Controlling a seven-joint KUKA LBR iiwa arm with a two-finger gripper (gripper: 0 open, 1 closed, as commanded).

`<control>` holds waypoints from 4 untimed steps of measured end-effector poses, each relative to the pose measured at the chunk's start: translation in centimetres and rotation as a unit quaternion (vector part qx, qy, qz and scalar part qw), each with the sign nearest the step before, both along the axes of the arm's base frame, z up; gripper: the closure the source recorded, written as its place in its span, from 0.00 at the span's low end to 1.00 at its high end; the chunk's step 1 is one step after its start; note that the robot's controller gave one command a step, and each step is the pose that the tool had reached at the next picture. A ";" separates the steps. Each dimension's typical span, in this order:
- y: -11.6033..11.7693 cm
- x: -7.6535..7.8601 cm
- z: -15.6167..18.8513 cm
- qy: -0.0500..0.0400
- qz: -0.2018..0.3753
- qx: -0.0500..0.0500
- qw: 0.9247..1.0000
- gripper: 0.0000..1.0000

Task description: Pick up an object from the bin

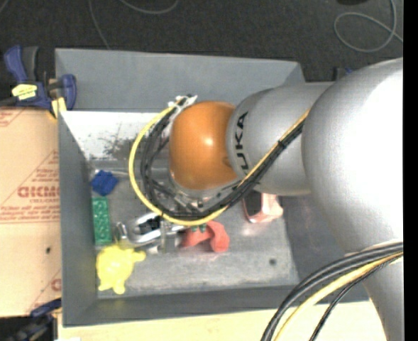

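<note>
1. where the arm reaches down into the grey bin (72, 290), its gripper (146, 233) sits low over the bin floor, beneath the orange wrist cover (200, 144) and a loop of yellow and black cables (139, 183).
2. whether the gripper is open or closed cannot be told from this view, nor what, if anything, it has hold of.
3. a yellow lumpy figure (115, 267) lies just beside the gripper, below and to its left as seen; whether the two touch cannot be judged.
4. a green studded block (101, 219) lies lengthwise just left of the gripper, with a small blue piece (103, 182) beyond it, further up and left.
5. a red curved piece (212, 236) lies just right of the gripper; a pink thing (264, 208) lies farther right, partly hidden under the arm.
</note>
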State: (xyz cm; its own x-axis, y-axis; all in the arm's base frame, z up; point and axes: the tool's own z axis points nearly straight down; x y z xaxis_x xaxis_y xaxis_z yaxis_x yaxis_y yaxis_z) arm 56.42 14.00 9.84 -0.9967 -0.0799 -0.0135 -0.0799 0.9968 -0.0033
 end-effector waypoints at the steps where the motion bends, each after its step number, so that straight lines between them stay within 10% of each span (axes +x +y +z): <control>1: -0.6 -0.5 -2.4 0.002 -0.187 0.009 0.982 1.00; 4: -1.0 -0.5 7.1 0.007 -0.171 0.005 0.985 1.00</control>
